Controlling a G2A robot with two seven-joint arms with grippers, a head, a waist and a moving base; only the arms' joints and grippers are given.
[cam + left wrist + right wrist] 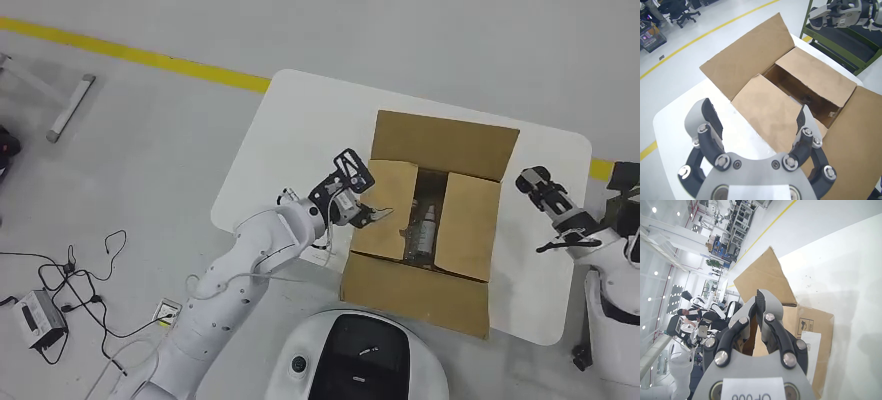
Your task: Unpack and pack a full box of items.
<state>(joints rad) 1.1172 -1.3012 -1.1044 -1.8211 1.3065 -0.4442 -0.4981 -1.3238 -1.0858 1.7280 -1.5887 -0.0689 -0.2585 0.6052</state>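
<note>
Hovering hands flank an open box

The cardboard box [470,225] sits mid-surface [290,140]. Its long flaps are folded out at 12 and 6 o'clock, and its two side flaps lie partly over the opening. What looks like a bottle [426,228] shows in the gap between them. The left hand [755,106] hangs at the box's 9 o'clock edge, spread wide over that side flap and holding nothing. The right hand [759,302] is at 3 o'clock, just off the box, with its fingers pressed together, empty.

White table [270,130], open cardboard box [440,145] resting on it.
</note>
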